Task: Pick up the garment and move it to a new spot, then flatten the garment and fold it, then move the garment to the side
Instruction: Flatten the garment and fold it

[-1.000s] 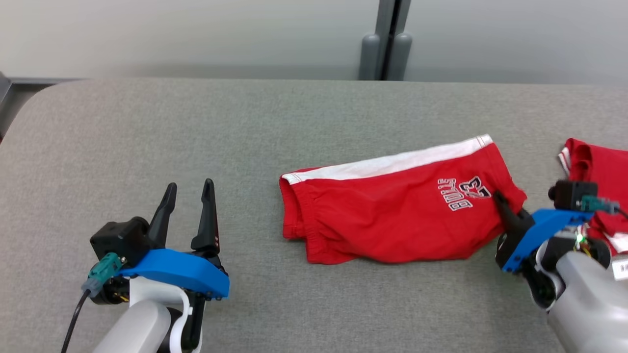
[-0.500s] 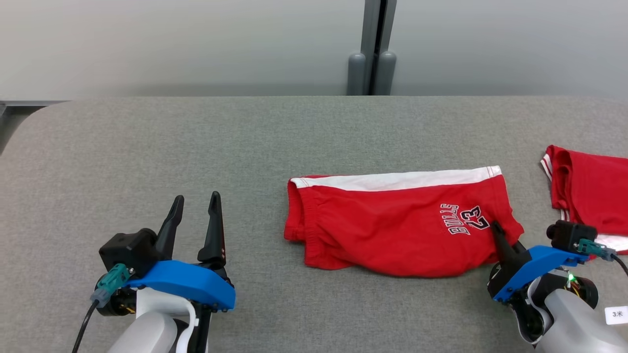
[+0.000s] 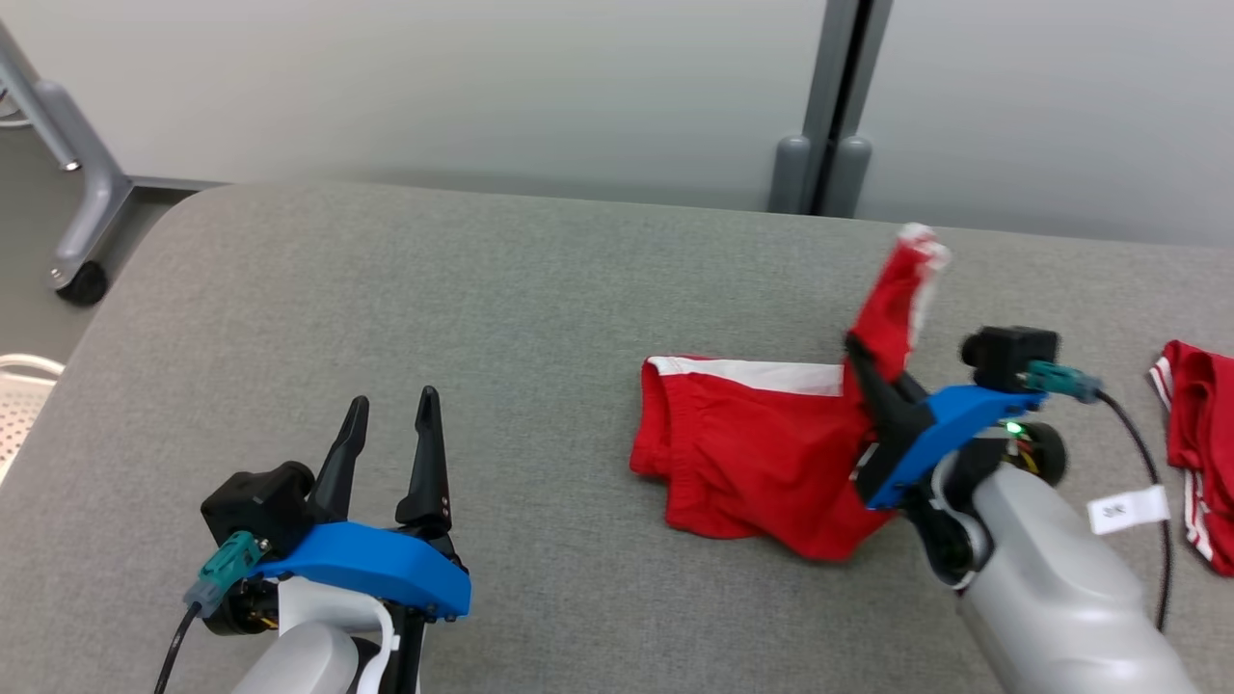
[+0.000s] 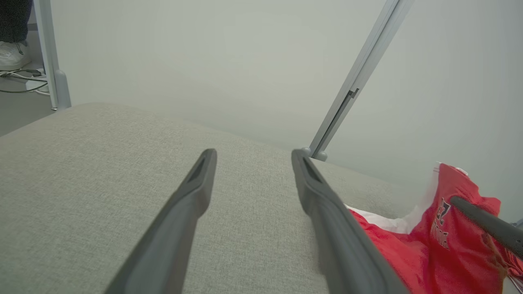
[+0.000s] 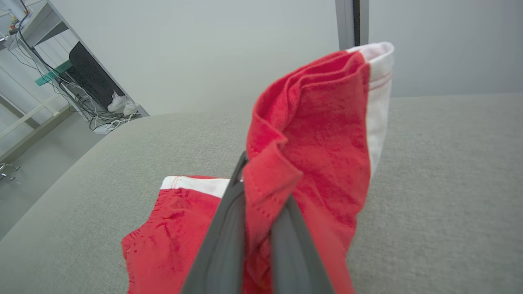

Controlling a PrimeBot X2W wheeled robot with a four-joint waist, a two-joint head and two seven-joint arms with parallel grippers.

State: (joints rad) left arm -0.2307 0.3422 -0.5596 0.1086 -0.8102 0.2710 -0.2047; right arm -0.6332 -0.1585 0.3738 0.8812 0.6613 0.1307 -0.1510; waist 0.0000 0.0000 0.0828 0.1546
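Note:
The garment (image 3: 752, 453) is a pair of red shorts with a white band, lying on the grey table (image 3: 482, 289) right of centre. My right gripper (image 3: 863, 361) is shut on its right end and holds that end up off the table, the white hem (image 3: 921, 241) standing highest. In the right wrist view the red cloth (image 5: 322, 139) is pinched between the two dark fingers (image 5: 224, 241). My left gripper (image 3: 390, 414) stands open at the lower left, well apart from the shorts, nothing between its fingers (image 4: 184, 212). The lifted end of the shorts (image 4: 449, 228) shows at the right of the left wrist view.
A second red garment (image 3: 1200, 434) lies at the table's right edge. A grey post (image 3: 829, 106) stands against the wall behind the table. At the far left are a wheeled metal leg (image 3: 82, 222) and a white perforated thing (image 3: 24, 405). Cables and shoes (image 5: 118, 104) lie on the floor.
My right gripper has lifted the shorts' right end up and toward the left, folding it above the rest. The camera has turned, shifting the scene. The left gripper has stayed open but moved slightly.

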